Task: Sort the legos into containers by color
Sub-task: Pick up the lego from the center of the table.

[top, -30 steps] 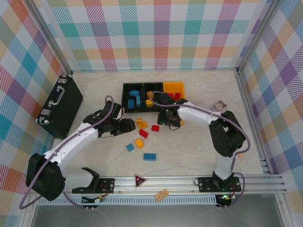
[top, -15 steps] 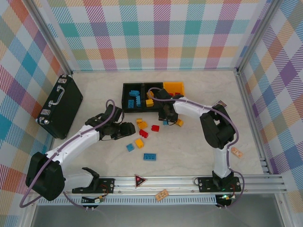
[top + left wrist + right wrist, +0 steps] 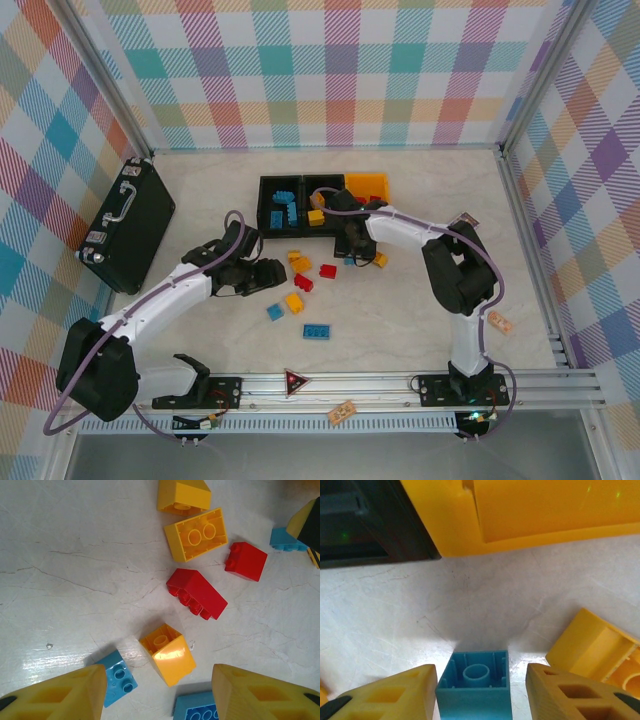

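Observation:
Three joined containers stand at the back: a black bin [image 3: 264, 205] holding blue legos [image 3: 283, 208], a middle black bin [image 3: 325, 190] and a yellow-orange bin [image 3: 367, 186]. Loose red, yellow and blue legos lie in front of them. My right gripper [image 3: 350, 255] [image 3: 481, 677] is low on the table just in front of the bins. It is open and straddles an upturned blue lego [image 3: 475, 690], with a gap on the right side. My left gripper [image 3: 268, 276] [image 3: 157, 675] hangs open above a yellow lego [image 3: 167, 655], holding nothing.
A large black case [image 3: 128, 225] lies at the left. A tan wooden block [image 3: 499, 322] sits by the right rail. Near the left gripper lie red legos [image 3: 197, 594], a small blue one [image 3: 117, 677] and a blue plate [image 3: 197, 707]. A yellow lego [image 3: 592, 645] lies right of the right gripper.
The right arm has folded in and its gripper has settled lower in front of the bins, around the blue lego. The left gripper shifted slightly nearer and stays open.

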You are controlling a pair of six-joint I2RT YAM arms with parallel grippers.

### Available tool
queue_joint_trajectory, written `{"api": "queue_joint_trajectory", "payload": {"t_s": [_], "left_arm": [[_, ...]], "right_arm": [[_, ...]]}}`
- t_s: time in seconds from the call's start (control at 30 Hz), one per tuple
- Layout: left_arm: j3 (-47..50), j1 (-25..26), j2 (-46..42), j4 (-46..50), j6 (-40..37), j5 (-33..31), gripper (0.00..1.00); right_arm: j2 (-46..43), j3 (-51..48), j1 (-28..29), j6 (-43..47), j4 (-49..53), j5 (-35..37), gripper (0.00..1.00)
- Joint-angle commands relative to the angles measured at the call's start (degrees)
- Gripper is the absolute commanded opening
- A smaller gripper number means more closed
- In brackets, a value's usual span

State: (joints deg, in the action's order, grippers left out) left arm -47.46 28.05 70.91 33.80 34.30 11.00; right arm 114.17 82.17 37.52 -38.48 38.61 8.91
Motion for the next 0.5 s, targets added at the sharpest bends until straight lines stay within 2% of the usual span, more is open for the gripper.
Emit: {"api": "queue_joint_trajectory", "payload": {"t_s": [0.0,0.17,0.47], "left_arm": [[0.41,0.77,0.45,-0.76,0.91,-0.35,0.57],[0.83,0.95,-0.14,-0.66,1.34,-0.55,0.57],[3.97,0.73,-5.59,-0.29,5.02,-4.15,0.57]], "right_arm": [[-0.90,-0.97,0.45,0.67,0.96,-0.95,0.45],[-1.19,-0.46,0.84,1.49,1.36,-0.86,0.30],[-3.66,6.90,3.16,4.10,3.68,-0.98,0.27]]}}
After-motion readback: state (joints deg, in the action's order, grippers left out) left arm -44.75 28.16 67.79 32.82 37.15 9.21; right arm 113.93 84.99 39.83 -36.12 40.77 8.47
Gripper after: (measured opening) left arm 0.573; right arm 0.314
